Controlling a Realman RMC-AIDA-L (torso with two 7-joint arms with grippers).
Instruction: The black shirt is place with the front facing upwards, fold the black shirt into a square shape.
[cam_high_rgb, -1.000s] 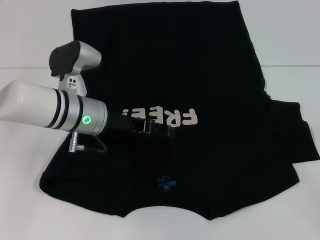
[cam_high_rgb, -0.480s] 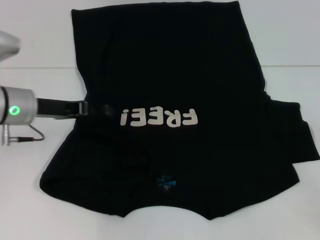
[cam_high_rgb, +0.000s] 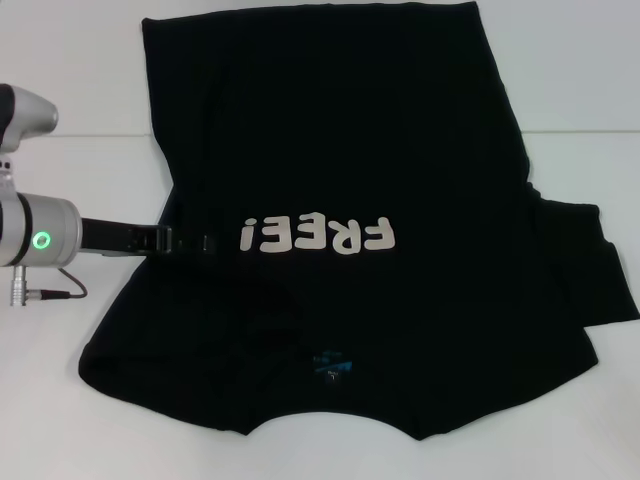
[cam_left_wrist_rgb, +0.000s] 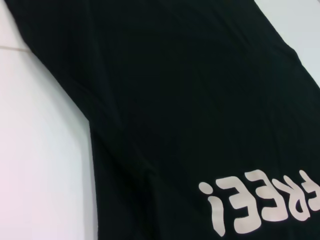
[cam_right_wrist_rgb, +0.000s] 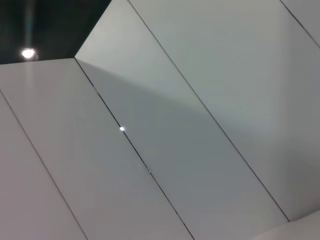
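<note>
The left gripper (cam_high_rgb: 205, 243) is reaching in from the left edge of the head view, its dark tip lying low over the shirt (cam_high_rgb: 400, 130) just beside the exclamation mark of the lettering (cam_high_rgb: 318, 235); black against black, it is not showing whether its fingers are spread or pressed together, so I cannot tell. It is not visibly holding any cloth. The shirt is lying front up across the middle of the white table (cam_high_rgb: 80, 60), hem at the far side and collar at the near edge, with the blue label (cam_high_rgb: 331, 362) showing near the collar. On the left the shirt's outline is running fairly straight and no sleeve is sticking out, which is suggesting that this side is already folded in over the body. On the right the sleeve (cam_high_rgb: 598, 265) is still spreading out beyond the body, so that side is looking unfolded. Judging from this, perhaps one fold is done; the right side and the lengthwise folds bringing hem toward collar are still waiting, and the piece is far from square. The right gripper is not appearing anywhere; its wrist camera is showing only pale panels.
</note>
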